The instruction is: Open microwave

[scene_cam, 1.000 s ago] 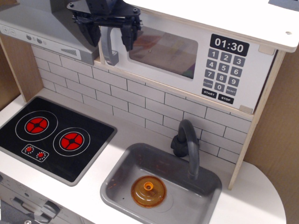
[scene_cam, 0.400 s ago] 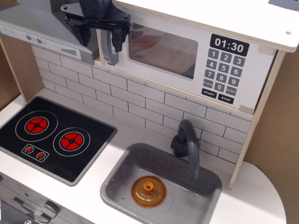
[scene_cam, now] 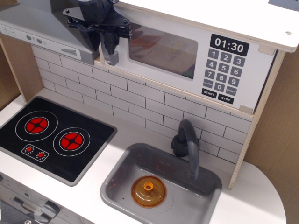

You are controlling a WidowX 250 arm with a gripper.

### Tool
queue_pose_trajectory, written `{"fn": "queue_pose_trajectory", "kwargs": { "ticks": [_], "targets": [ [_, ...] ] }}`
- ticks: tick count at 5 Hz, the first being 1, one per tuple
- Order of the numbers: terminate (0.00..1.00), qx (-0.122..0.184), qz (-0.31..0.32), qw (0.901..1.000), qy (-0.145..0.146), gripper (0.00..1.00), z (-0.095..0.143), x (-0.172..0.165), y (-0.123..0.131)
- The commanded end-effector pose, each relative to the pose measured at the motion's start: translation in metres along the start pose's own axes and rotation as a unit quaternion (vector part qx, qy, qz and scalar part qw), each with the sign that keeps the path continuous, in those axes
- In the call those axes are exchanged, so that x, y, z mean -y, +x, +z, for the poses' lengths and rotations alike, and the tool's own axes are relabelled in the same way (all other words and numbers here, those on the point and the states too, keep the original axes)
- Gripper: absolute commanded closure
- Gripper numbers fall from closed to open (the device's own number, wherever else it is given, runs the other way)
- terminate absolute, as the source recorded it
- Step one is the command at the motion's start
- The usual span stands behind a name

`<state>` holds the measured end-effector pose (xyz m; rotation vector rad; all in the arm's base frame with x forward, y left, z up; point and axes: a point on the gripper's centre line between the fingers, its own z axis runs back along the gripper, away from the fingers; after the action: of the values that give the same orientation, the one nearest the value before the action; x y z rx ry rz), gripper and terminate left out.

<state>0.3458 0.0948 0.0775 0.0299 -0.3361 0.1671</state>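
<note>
The white toy microwave [scene_cam: 201,37] sits at the upper right, with a clear window [scene_cam: 163,50], a black clock display [scene_cam: 229,46] and a grey keypad [scene_cam: 223,70]. Its door looks closed. The grey vertical handle [scene_cam: 111,57] stands at the door's left edge; only its lower end shows. My black gripper [scene_cam: 104,42] hangs in front of the handle's upper part, its fingers drawn together around the bar.
A grey slanted range hood [scene_cam: 42,28] is just left of the gripper. Below are a black two-burner stove [scene_cam: 51,137], a grey sink [scene_cam: 117,173] holding an orange lid [scene_cam: 148,191], a dark faucet [scene_cam: 189,144] and the white tiled back wall [scene_cam: 140,100].
The gripper has dropped slightly and its fingers, spread wide on either side of the handle before, have closed in on the bar. The door has not visibly moved.
</note>
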Motion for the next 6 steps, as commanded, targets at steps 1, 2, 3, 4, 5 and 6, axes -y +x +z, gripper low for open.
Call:
{"fn": "queue_pose_trajectory", "kwargs": {
  "ticks": [1,2,3,4,5,6],
  "targets": [
    [0.00,0.032,-0.040,0.9987,-0.003,1.00,0.012,-0.001,0.000],
    [0.00,0.020,-0.075,0.9968,-0.019,1.00,0.020,0.003,-0.029],
    [0.00,0.000,-0.110,0.9929,-0.046,1.00,0.037,0.011,-0.065],
    [0.00,-0.081,-0.135,0.9841,-0.082,0.00,0.060,0.022,-0.111],
    [0.00,-0.140,-0.148,0.9724,-0.113,0.00,0.081,0.014,-0.147],
    [0.00,-0.185,-0.147,0.9654,-0.110,0.00,0.089,-0.007,-0.165]
  ]
}}
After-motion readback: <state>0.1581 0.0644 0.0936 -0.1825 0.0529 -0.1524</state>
